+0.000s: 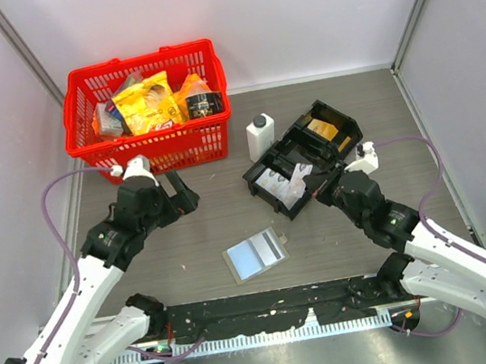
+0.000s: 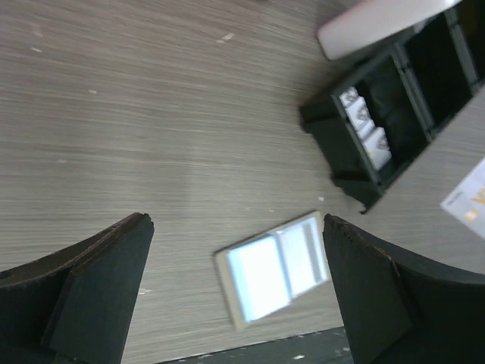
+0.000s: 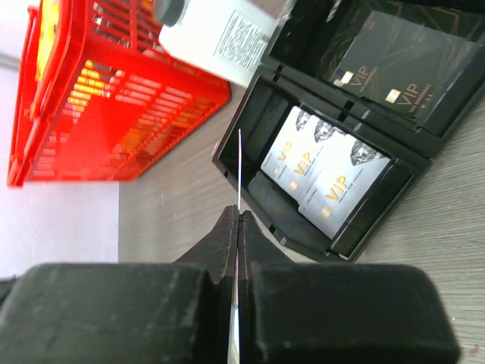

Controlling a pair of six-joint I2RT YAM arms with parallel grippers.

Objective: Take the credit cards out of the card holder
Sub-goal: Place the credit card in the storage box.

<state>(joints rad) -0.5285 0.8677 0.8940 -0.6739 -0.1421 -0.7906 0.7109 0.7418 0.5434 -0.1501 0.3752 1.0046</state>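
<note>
The card holder (image 1: 256, 255) lies open and flat on the table near the front edge, grey-tan with a pale blue shiny panel; in the left wrist view the card holder (image 2: 274, 274) shows below and between my fingers. My left gripper (image 1: 187, 196) (image 2: 235, 224) hovers open to the holder's upper left, holding nothing. My right gripper (image 1: 313, 181) (image 3: 239, 216) is shut on a thin credit card (image 3: 239, 163), seen edge-on, at the near corner of the black tray (image 1: 257, 183). White VIP cards (image 3: 326, 171) lie in one tray compartment and black VIP cards (image 3: 402, 61) in another.
A red basket (image 1: 150, 109) of packaged goods stands at the back left. A white bottle (image 1: 260, 136) stands just left of the black tray (image 3: 250, 121). Both arm bases sit beyond either end of the black rail (image 1: 271, 310) along the near edge.
</note>
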